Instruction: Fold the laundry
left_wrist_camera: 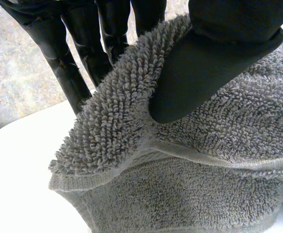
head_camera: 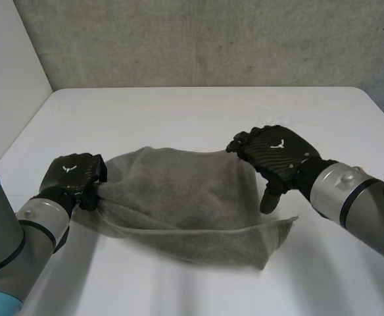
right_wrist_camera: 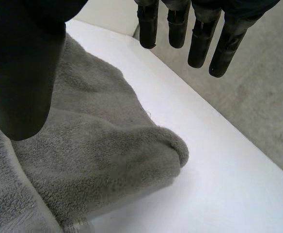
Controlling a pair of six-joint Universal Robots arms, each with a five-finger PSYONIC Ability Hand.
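Observation:
A grey towel (head_camera: 182,204) lies folded over on the white table (head_camera: 192,118), its upper layer bunched toward the far side. My left hand (head_camera: 73,179) pinches the towel's left corner (left_wrist_camera: 107,121) between thumb (left_wrist_camera: 199,73) and fingers (left_wrist_camera: 69,73). My right hand (head_camera: 277,158) hovers just above the towel's right far corner (right_wrist_camera: 165,145), its fingers (right_wrist_camera: 199,39) and thumb (right_wrist_camera: 20,82) spread apart with nothing between them. The towel's lower layer sticks out toward the near right corner (head_camera: 277,230).
A concrete wall (head_camera: 212,39) rises behind the table's far edge, and a white panel (head_camera: 8,79) stands at the left. Bare table surface surrounds the towel on the far side and at the right.

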